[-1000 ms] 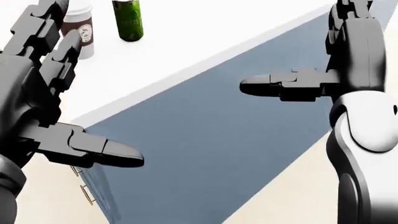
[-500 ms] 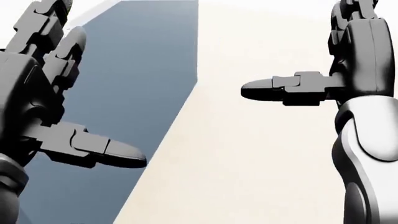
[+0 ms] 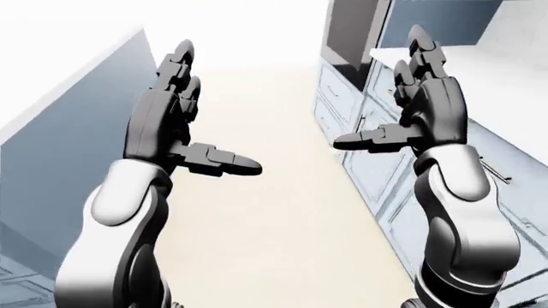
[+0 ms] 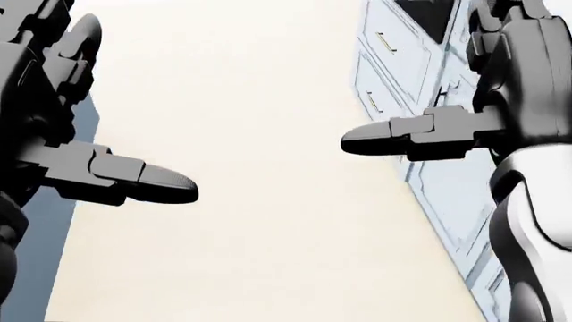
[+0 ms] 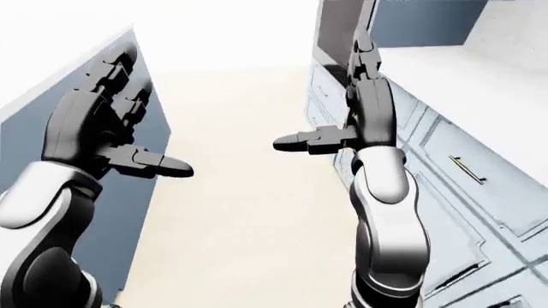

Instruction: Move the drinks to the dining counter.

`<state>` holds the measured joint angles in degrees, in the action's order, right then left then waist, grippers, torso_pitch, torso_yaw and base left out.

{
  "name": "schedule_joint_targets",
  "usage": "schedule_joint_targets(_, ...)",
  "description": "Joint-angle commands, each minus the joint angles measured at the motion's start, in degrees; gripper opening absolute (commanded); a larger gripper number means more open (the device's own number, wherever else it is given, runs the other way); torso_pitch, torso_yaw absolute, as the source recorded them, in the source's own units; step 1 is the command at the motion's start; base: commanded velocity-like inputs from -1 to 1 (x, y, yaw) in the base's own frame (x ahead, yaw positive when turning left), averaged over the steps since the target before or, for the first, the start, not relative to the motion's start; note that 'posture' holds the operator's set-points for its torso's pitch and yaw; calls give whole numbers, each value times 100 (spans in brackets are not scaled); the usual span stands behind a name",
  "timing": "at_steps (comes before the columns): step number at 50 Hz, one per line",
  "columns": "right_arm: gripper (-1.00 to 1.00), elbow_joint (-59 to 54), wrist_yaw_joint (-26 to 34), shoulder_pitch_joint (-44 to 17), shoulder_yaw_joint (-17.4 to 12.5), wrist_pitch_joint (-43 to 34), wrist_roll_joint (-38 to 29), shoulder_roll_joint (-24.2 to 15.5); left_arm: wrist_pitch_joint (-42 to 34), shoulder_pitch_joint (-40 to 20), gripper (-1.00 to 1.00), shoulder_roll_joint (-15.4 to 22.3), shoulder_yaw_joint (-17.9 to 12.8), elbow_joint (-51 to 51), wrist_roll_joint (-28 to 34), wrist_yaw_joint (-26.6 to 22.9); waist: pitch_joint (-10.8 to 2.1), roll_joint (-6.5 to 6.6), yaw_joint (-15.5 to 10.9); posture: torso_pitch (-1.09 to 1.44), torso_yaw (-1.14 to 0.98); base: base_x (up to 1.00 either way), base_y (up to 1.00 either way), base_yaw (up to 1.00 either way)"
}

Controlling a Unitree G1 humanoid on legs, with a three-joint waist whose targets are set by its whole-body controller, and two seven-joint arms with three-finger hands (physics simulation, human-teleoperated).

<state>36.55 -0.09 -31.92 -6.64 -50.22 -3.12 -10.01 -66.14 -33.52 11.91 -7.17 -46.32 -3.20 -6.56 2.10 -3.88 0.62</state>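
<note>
No drinks in any view; we can't give their bearing from either hand. Left hand [image 3: 175,122] & right hand [image 3: 419,106] both spread, empty, over aisle floor [image 3: 274,212] betw. cabinets [image 5: 445,167].

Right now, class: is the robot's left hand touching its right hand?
Apart. The left-eye view shows it plainly: the left hand and the right hand are both raised with fingers open, and a wide strip of pale floor shows between them.

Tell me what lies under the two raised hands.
Under the left hand and right hand lies bare cream floor; no drinks show. The arms hide parts of it.
</note>
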Motion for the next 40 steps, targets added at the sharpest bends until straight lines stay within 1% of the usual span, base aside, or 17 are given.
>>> schedule_joint_targets(1,100,154,4,-123,-164,68,7,-99,106,-273,100,12,25,-120,-6,-5,-150,-169,54,0,0,-31,0,-100)
schedule_joint_targets(2,100,213,12,-122,-204,21,37,-130,51,-331,100,10,57,-143,3,7,-157,-171,68,0,0,-30,0,-100)
schedule_joint_targets(5,100,357,3,-165,-303,-136,130,-217,47,-401,100,-8,76,-105,18,5,-239,27,134,0,0,-31,0,-100)
schedule_joint_targets(11,100,400,-30,-140,-306,-138,193,-269,18,-433,100,-8,60,-117,25,-6,27,332,64,0,0,-31,0,-100)
schedule_joint_targets(13,100,423,-43,-105,-297,-118,207,-265,76,-387,100,-10,11,-110,9,-19,54,432,40,0,0,-32,0,-100)
schedule_joint_targets(15,100,442,-42,-108,-293,-138,214,-280,108,-380,100,-5,-14,-90,-8,-21,33,700,31,0,0,-32,0,-100)
schedule_joint_targets(16,100,443,-42,-107,-298,-137,218,-283,110,-392,100,-1,-18,-84,-17,-17,-110,1027,-18,0,0,-31,0,-100)
schedule_joint_targets(17,100,470,-45,-102,-284,-156,218,-281,102,-402,100,1,-13,-87,-25,-9,114,609,-101,0,0,-32,0,-100)
schedule_joint_targets(18,100,470,-45,-86,-277,-138,220,-274,98,-403,100,0,-6,-96,-33,-3,-12,715,8,0,0,-30,0,-100)
schedule_joint_targets(19,100,461,-44,-75,-275,-116,220,-271,95,-398,100,-2,0,-107,-38,2,-87,694,6,0,0,-32,0,-100)
schedule_joint_targets(22,100,499,-30,-71,-295,-137,231,-282,117,-396,100,-7,22,-90,-44,18,-94,569,13,0,0,-31,0,-100)
schedule_joint_targets(29,100,470,-39,-39,-304,-92,243,-280,132,-379,100,-33,64,-82,-35,31,-87,104,-1,0,0,-31,0,-100)
schedule_joint_targets(30,100,461,-41,-35,-316,-79,249,-279,131,-371,100,-36,72,-88,-33,33,-98,-21,24,0,0,-31,0,-100)
schedule_joint_targets(31,100,448,-42,-24,-313,-56,246,-282,144,-369,100,-39,66,-79,-35,29,-167,-273,85,0,0,-30,0,-100)
schedule_joint_targets(32,100,462,-42,-28,-317,-75,250,-285,143,-371,100,-35,67,-81,-35,25,-87,-152,112,0,0,-31,0,-100)
schedule_joint_targets(35,100,438,-48,2,-318,-29,251,-284,151,-420,100,-32,96,-35,-23,26,-221,29,160,0,0,-31,0,-100)
schedule_joint_targets(40,100,540,-56,1,-320,-123,255,-288,84,-462,100,-46,103,-70,-14,23,-1,273,87,0,0,-31,0,-100)
